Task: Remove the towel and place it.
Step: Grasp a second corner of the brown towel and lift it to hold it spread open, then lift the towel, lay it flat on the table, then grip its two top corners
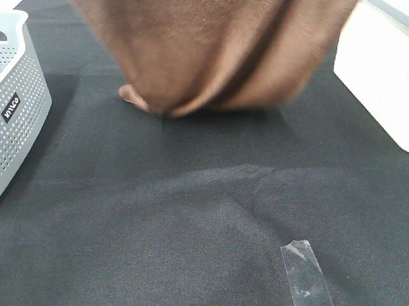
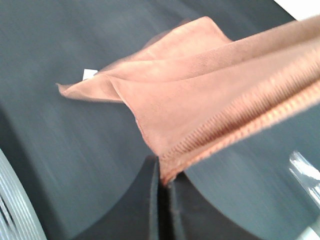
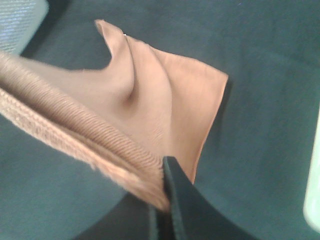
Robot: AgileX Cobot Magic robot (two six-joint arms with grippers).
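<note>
Left wrist view shows the left gripper [image 2: 161, 172] pinched shut on the stitched edge of the towel [image 2: 200, 100]. The brown cloth spreads away from the jaws above the dark counter [image 2: 60, 140]. A small white tag [image 2: 90, 74] peeks out at the far corner, seen in this view only. Right wrist view shows the right gripper [image 3: 165, 190] likewise clamped on a thick, bunched edge, one finger mostly hidden behind the cloth. Exterior high view cuts both grippers off above the frame. There the towel hangs down in a blurred fold, and its lowest corner seems to touch the counter. A white perforated basket [image 1: 15, 106] stands at the left edge, a cropped white object [image 1: 383, 86] at the right, and a clear tape strip [image 1: 306, 273] lies nearer the camera.
</note>
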